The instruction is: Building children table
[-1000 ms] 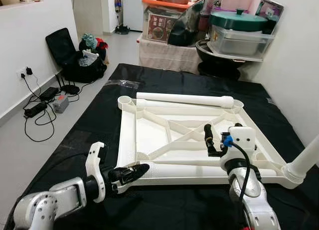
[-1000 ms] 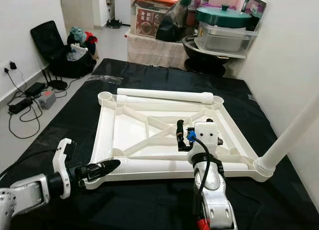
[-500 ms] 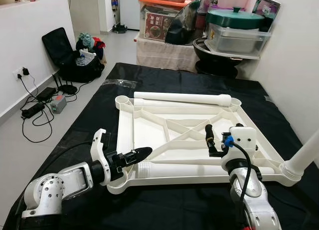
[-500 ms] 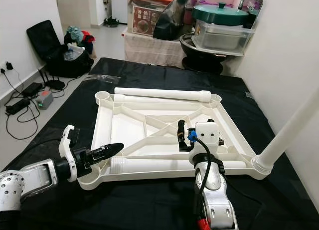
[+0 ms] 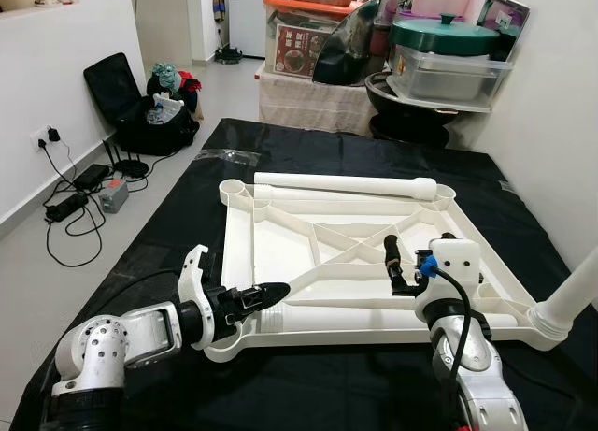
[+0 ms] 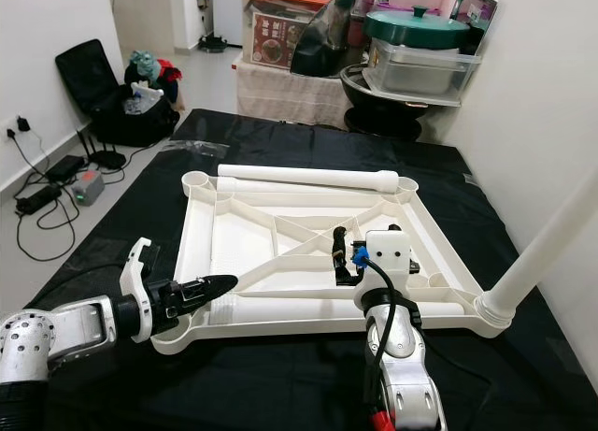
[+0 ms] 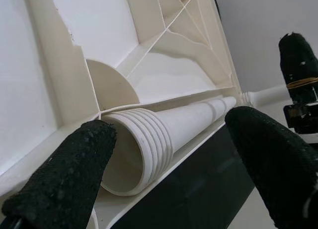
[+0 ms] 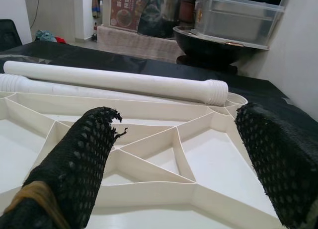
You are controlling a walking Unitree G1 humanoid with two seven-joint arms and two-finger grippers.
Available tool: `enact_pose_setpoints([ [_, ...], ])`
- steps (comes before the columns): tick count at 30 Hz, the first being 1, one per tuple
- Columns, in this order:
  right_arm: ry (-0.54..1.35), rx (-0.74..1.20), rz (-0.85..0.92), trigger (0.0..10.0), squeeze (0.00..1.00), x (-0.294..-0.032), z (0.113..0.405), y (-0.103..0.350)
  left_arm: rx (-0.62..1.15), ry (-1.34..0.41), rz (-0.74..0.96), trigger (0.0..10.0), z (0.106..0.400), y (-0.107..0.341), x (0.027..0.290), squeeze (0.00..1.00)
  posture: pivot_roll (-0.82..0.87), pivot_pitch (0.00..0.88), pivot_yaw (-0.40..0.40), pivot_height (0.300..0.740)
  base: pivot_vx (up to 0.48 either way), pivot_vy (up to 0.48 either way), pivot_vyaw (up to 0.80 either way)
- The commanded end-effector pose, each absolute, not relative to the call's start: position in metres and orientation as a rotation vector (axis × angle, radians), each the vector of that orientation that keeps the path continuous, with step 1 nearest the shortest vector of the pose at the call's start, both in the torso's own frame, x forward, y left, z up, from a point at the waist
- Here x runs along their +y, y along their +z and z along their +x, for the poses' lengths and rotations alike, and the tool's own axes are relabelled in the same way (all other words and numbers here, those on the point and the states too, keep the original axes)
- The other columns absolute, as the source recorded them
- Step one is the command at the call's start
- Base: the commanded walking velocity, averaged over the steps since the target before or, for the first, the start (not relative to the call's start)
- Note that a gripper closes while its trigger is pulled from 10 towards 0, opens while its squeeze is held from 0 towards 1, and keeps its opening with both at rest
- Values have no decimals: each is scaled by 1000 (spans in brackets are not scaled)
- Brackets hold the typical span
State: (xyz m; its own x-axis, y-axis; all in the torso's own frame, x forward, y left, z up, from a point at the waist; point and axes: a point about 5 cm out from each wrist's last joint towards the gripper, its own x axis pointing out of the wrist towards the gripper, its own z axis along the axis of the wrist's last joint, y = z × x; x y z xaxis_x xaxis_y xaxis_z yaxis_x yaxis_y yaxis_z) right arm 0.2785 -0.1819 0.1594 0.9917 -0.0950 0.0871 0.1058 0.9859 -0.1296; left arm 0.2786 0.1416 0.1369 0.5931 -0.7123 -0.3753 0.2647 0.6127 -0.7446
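Observation:
A white plastic table top (image 5: 237, 253) lies upside down on a black cloth (image 5: 308, 384). Two white legs rest along its far edge. A third leg (image 5: 374, 317) lies inside the near rim, its threaded end (image 7: 144, 149) at the near left corner. A fourth leg (image 5: 572, 300) stands screwed into the near right corner. My left gripper (image 5: 266, 294) is open, one finger (image 7: 59, 179) on each side of that threaded end. My right gripper (image 5: 391, 261) hovers open over the ribs right of the middle, holding nothing.
A black bag (image 5: 140, 104), a power strip and cables (image 5: 70, 207) lie on the floor to the left. Boxes, a lidded tub (image 5: 448, 71) and pots stand behind the cloth. A white wall (image 5: 561, 150) runs close along the right side.
My left gripper has moved only slightly at the near leg's threaded end. The right arm has stayed put.

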Motion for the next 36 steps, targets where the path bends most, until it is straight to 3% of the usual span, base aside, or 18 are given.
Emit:
enact_pose_setpoints([
  [1,-120,-48,-142,10000,0,-187,278,154,779,-597,-669,10000,277,129,142,0,29,0,-82,740,0,0,0],
  [4,-114,-46,-140,10000,0,-183,278,153,823,-624,-571,10000,270,124,138,0,29,0,-79,740,0,0,0],
  [10,-113,-43,-140,10000,0,-183,278,152,862,-639,-540,10000,265,120,136,0,31,0,-79,740,0,0,0],
  [36,-114,-34,-148,10000,0,-181,281,149,782,-750,-574,10000,286,145,118,0,16,0,-64,740,0,0,0],
])
